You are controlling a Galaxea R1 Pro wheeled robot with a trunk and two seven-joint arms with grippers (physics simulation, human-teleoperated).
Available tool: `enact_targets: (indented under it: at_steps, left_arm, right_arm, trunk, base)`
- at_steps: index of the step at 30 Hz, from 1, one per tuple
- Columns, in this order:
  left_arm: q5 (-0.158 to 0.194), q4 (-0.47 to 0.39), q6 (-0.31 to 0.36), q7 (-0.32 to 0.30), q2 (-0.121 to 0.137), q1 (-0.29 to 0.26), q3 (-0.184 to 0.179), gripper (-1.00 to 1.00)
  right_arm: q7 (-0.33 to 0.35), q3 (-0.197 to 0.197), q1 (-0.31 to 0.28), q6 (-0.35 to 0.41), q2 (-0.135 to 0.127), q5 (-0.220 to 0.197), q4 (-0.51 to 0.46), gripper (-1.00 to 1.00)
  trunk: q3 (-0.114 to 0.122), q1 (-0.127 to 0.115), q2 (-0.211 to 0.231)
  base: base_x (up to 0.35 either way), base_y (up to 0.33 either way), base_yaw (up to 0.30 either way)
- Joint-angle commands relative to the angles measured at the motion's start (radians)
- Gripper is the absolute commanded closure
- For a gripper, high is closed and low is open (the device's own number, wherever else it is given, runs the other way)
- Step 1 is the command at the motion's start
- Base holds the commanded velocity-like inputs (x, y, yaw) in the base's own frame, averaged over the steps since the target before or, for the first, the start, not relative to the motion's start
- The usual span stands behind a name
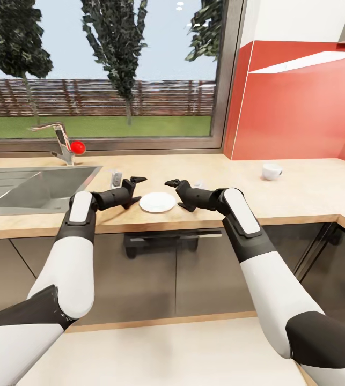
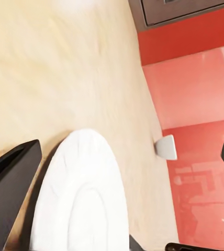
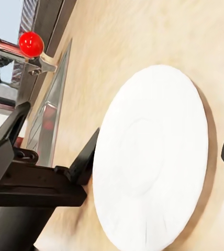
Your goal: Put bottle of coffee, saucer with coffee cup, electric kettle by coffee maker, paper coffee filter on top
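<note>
- Over the countertop [image 1: 204, 171], the left gripper [image 1: 135, 188] is hovering with its fingers spread wide, holding nothing, just to the left of the saucer [image 1: 158, 202].
- Facing it from the saucer's other side, the right gripper [image 1: 175, 193] is hanging likewise wide and empty.
- Between them the saucer is lying flat near the counter's front edge.
- Farther right, well apart, the coffee cup [image 1: 271, 171] is sitting by the red wall [image 1: 295, 107].
- Leftward, a sink [image 1: 27, 187] and a tap [image 1: 62, 142] with a red knob [image 1: 77, 146] are showing below the window [image 1: 97, 69].

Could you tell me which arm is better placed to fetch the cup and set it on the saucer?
Probably the right. The cup stands on the countertop to the right of the saucer, on the right gripper's side; the left gripper sits beyond the saucer.
</note>
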Motion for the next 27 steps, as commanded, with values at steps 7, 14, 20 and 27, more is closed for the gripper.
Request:
enact_targets:
  at_steps: [7,14,20,27]
  left_arm:
    - [-0.007,0.014,0.010,0.012,-0.001,-0.005,0.003,-1.00]
    - [-0.007,0.014,0.010,0.012,-0.001,-0.005,0.004,-1.00]
    - [-0.007,0.016,0.010,0.012,-0.001,-0.005,0.004,-1.00]
    - [-0.007,0.016,0.010,0.012,-0.001,-0.005,0.005,-1.00]
  right_arm:
    - [0.044,0.000,-0.001,-0.001,0.000,-0.010,0.028,-1.00]
    - [0.101,0.007,-0.002,-0.001,0.000,-0.010,0.079,-1.00]
    - [0.106,0.026,-0.002,-0.001,0.000,-0.010,0.085,-1.00]
    - [0.108,0.028,-0.002,-0.001,0.021,-0.010,0.085,-1.00]
  trunk:
    - [-0.001,0.000,0.000]
    - [-0.001,0.000,0.000]
    - [-0.001,0.000,0.000]
    - [-0.001,0.000,0.000]
  base:
    - [0.000,0.000,0.000]
    - [0.000,0.000,0.000]
    - [0.000,0.000,0.000]
    - [0.000,0.000,0.000]
